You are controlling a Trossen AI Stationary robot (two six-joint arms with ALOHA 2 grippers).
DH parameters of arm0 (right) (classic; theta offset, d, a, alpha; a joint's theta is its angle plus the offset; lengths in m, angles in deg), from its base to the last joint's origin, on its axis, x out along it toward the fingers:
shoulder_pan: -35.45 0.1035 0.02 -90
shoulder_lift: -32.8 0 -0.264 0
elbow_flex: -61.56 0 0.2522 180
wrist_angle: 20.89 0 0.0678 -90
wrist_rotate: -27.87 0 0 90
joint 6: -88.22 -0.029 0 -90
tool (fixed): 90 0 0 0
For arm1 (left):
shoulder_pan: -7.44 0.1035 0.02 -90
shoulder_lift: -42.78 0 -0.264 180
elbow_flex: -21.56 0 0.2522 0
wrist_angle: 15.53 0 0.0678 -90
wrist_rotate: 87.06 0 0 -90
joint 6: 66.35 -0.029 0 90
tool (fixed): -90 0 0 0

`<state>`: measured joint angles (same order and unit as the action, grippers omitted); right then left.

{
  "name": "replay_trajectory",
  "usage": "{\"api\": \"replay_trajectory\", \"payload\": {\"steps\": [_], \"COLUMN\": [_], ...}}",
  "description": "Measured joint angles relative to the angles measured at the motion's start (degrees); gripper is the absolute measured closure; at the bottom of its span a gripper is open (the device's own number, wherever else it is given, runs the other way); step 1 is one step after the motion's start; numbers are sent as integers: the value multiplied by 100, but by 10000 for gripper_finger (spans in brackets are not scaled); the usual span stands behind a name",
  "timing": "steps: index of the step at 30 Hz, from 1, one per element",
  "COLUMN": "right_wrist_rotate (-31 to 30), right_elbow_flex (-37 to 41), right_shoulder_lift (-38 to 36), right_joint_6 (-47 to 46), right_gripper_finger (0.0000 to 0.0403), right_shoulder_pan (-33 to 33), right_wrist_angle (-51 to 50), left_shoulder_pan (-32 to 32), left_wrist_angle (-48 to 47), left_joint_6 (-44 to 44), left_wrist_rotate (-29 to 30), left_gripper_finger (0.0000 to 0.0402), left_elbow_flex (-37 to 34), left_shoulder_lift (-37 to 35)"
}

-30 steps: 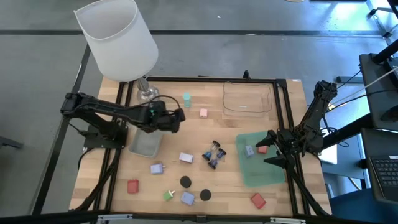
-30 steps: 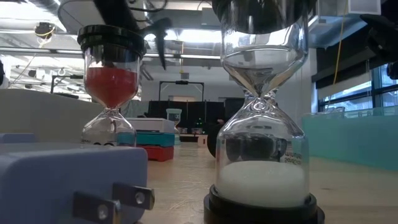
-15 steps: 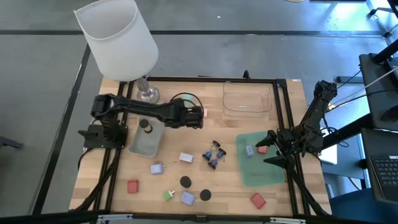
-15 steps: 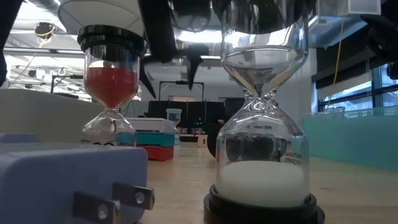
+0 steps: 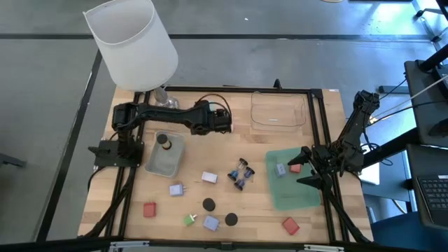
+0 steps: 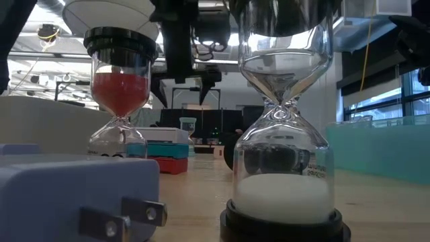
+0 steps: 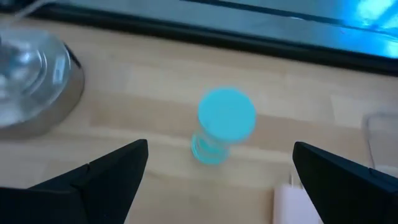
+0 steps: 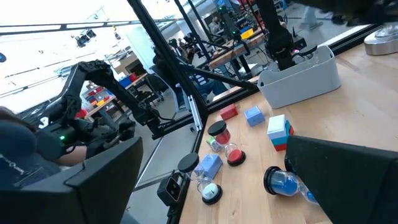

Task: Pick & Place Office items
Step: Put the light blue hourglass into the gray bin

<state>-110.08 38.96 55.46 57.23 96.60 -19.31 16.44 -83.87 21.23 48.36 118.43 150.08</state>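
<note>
Left claw, spread wide, hovers over upright teal hourglass.

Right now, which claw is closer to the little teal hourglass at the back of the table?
The left claw. It is open and poised right over the teal hourglass. The right claw waits far off, over the green tray on the table's other side.

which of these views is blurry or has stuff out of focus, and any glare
Left wrist view: soft behind the open fingers, with the teal hourglass and the table blurred. Low view: the blue plug block at the lens is fuzzy, and bright ceiling lights shine through the white-sand hourglass. High view: evenly lit, sharp.
</note>
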Motion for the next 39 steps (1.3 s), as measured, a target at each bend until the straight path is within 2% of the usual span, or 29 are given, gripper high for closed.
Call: {"api": "replay_trajectory", "payload": {"steps": [8,12,22,31,39], "right_wrist_rotate": [0,0,0,0,0], "right_elbow_flex": [0,0,0,0,0], "right_shoulder_lift": [0,2,2,2,2], "right_joint_6": [0,-1,-2,-1,-2], "right_gripper_finger": [3,3,3,3,3], "right_shoulder_pan": [-1,2,2,-1,1], "right_wrist_angle": [2,1,-2,2,-3], "left_shoulder_pan": [532,673,697,717,786], "left_wrist_angle": [623,698,1121,1115,1121], "left_joint_6": [-1031,-1184,-1190,-1528,-1417], "left_wrist_rotate": [-553,-621,-469,-128,-239], "left_gripper_finger": [3,3,3,4,39], "left_elbow_flex": [-118,-120,-120,-120,-120], "left_shoulder_lift": [1,107,625,643,778]}}
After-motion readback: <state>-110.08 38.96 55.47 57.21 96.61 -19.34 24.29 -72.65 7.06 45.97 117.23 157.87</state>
